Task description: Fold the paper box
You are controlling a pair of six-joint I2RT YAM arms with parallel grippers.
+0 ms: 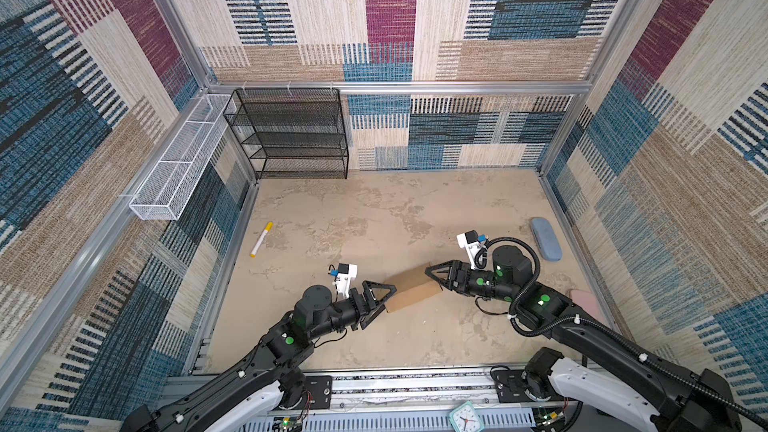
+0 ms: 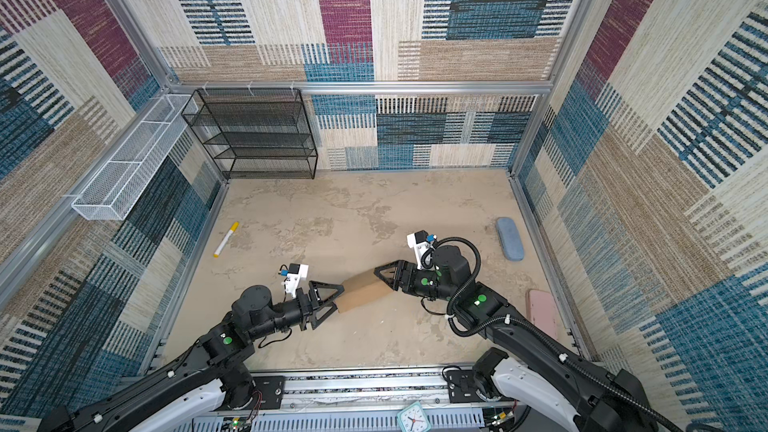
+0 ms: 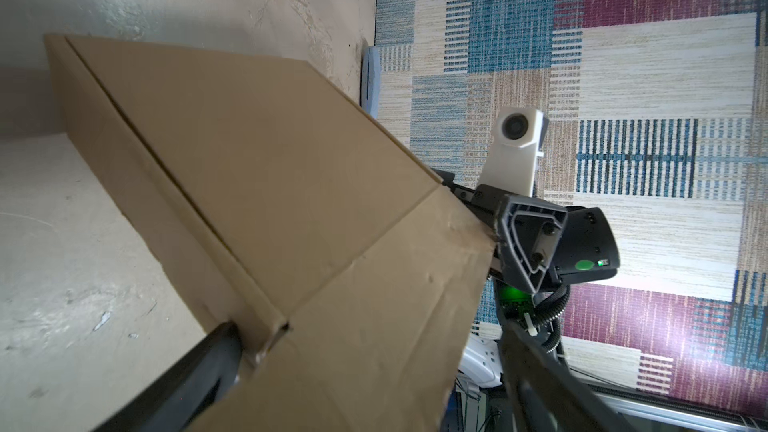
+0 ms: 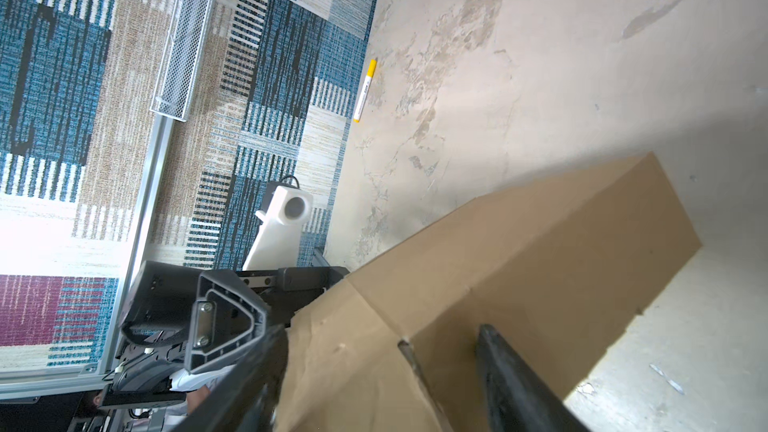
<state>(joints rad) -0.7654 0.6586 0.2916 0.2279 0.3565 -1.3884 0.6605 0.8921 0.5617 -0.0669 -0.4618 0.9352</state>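
The paper box (image 1: 415, 290) (image 2: 365, 290) is a plain brown, closed cardboard block held slantwise in the air above the table's front middle, between my two grippers. My left gripper (image 1: 388, 300) (image 2: 338, 297) straddles its left end, open. In the left wrist view one finger (image 3: 220, 351) touches the box (image 3: 270, 180) at a corner, and the other stands apart from the cardboard edge. My right gripper (image 1: 433, 279) (image 2: 383, 280) is part open around the right end. In the right wrist view its fingers (image 4: 498, 367) press the box (image 4: 519, 243) on both sides.
A yellow-capped marker (image 1: 261, 238) lies at the left of the table. A blue case (image 1: 545, 238) and a pink pad (image 1: 584, 301) sit by the right wall. A black mesh shelf (image 1: 291, 135) and white wire basket (image 1: 178, 160) stand at the back left.
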